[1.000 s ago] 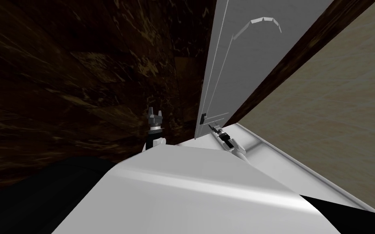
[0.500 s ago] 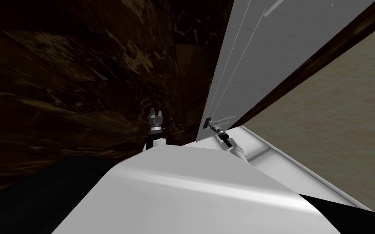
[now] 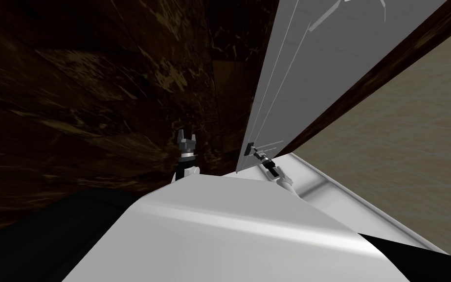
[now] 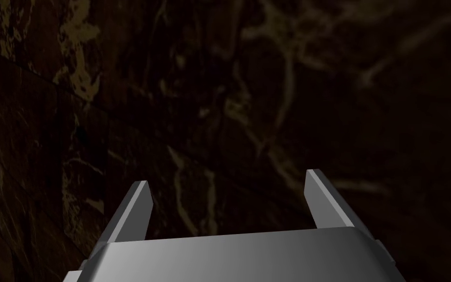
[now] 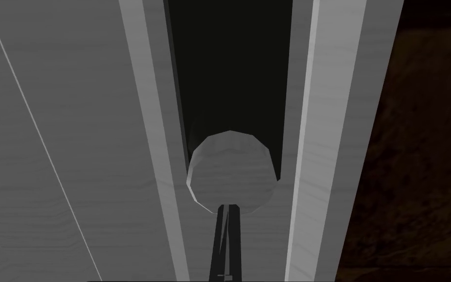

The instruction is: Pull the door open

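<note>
Pulling step, I'd say: the right tool (image 5: 227, 210) has its blades pinched together, tips touching the knob (image 5: 230, 169) straight ahead; real grip unclear. The door (image 5: 63, 147) looks shut. Next: draw back without slipping. The left tool (image 4: 227, 178) gapes, empty.

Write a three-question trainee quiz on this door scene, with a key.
1. True or false: the left tool's fingers are shut.
2. What on the grey door does the right tool point at? A) a round grey knob B) a hinge C) a keypad
3. Fill in: the left tool faces a ____, veined surface.
Key: 1 false, they stand open; 2 A; 3 dark.
</note>
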{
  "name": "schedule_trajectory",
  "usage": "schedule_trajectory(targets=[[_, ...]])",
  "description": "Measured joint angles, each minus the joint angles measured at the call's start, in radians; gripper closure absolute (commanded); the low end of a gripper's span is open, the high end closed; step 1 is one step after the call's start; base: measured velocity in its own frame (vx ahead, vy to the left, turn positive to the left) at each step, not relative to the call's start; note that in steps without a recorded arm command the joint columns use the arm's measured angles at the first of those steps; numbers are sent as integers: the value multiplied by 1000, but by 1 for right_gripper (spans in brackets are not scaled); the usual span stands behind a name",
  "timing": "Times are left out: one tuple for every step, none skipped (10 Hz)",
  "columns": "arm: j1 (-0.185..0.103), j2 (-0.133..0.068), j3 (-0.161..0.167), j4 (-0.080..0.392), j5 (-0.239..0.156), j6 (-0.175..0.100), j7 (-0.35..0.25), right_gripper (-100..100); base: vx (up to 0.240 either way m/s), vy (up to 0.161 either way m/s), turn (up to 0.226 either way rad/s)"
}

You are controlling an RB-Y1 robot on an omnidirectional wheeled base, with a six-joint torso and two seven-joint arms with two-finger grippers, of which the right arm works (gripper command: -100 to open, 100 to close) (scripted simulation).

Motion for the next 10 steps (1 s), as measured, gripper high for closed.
schedule_trajectory(targets=[[0, 1, 1, 0, 0, 0, 0, 100, 0, 0, 0], [-1, 1, 1, 0, 0, -1, 0, 100, 0, 0, 0], [-1, 1, 2, 0, 0, -1, 0, 100, 0, 0, 0], [-1, 1, 2, 0, 0, -1, 0, -100, -131, -30, -38], [3, -3, 3, -4, 1, -3, -3, -100, -199, -35, -58], [6, -7, 4, -7, 1, -6, -8, -100, -179, -21, -51], [9, -12, 4, -6, 1, -11, -12, -100, -155, -62, -40], [11, -15, 5, -7, 1, -15, -15, -100, -179, -78, -38], [15, -19, 6, -9, 2, -17, -18, -100, -180, -61, -38], [20, -23, 7, -13, 2, -20, -22, -100, -77, -26, -8]])
